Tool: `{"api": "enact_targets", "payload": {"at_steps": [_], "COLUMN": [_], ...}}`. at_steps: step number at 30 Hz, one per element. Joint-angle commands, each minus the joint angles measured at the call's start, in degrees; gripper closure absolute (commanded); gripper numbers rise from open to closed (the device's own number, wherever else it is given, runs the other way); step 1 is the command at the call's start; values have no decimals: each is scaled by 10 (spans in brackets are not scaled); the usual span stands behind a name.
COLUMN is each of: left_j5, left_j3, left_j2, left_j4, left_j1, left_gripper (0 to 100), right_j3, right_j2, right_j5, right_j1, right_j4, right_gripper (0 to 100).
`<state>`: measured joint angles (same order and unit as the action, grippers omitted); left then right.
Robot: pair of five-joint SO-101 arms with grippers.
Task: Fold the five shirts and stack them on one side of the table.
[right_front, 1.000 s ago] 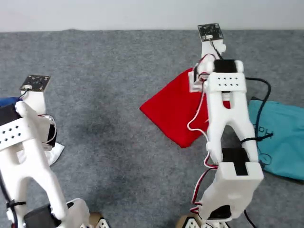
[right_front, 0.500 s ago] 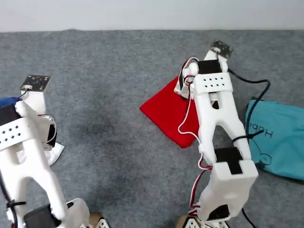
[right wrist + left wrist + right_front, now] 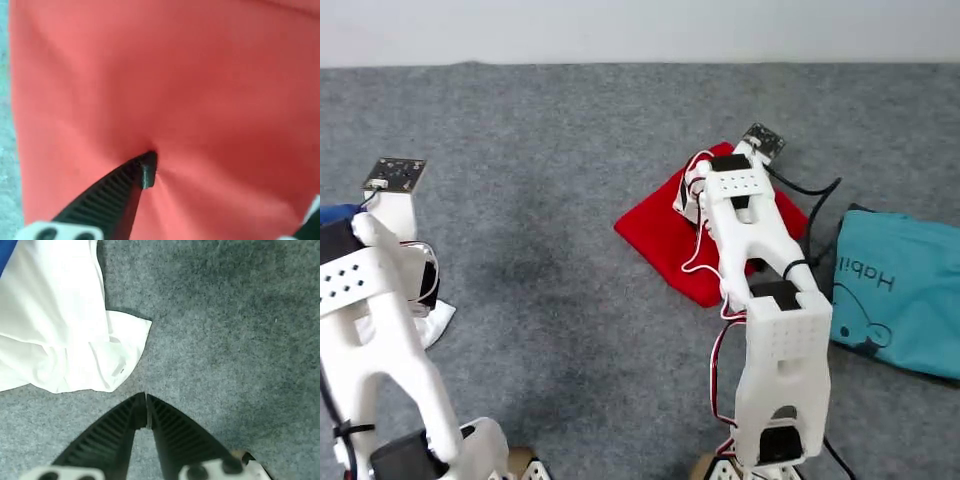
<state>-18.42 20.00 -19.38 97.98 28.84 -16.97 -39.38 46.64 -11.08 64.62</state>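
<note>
A folded red shirt (image 3: 665,235) lies on the grey table, right of the middle. The right arm (image 3: 740,200) leans over its far half. My right gripper (image 3: 230,192) is open, and one black finger (image 3: 145,172) presses a dimple into the red shirt (image 3: 200,75). A teal shirt (image 3: 900,295) lies folded at the right edge. My left gripper (image 3: 146,412) is shut on nothing, just above the bare carpet. A white shirt (image 3: 55,335) lies close beyond its tips, with a blue shirt (image 3: 335,214) at the table's left edge.
The grey carpeted table (image 3: 560,150) stretches open between the two arms and along the far side. A pale wall runs behind its far edge. The left arm (image 3: 370,300) stands over the white shirt (image 3: 438,322).
The right arm has swung left and dropped onto the red shirt, uncovering more of the teal shirt. The left arm has kept still.
</note>
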Motion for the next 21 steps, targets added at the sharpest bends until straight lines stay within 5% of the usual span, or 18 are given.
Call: {"api": "enact_targets", "payload": {"at_steps": [1, 7, 21], "left_j5": [-4, -4, -4], "left_j3": [-2, -2, -2], "left_j2": [-18, -17, -17], "left_j4": [4, -10, -10], "left_j1": [3, 3, 2], "left_gripper": [995, 995, 995], "right_j3": [-22, -22, -22], "right_j2": [-31, -26, 135], "right_j5": [7, -3, -195], "right_j1": [3, 20, 42], "right_j4": [-18, -7, 170], "right_gripper": [570, 978, 990]}}
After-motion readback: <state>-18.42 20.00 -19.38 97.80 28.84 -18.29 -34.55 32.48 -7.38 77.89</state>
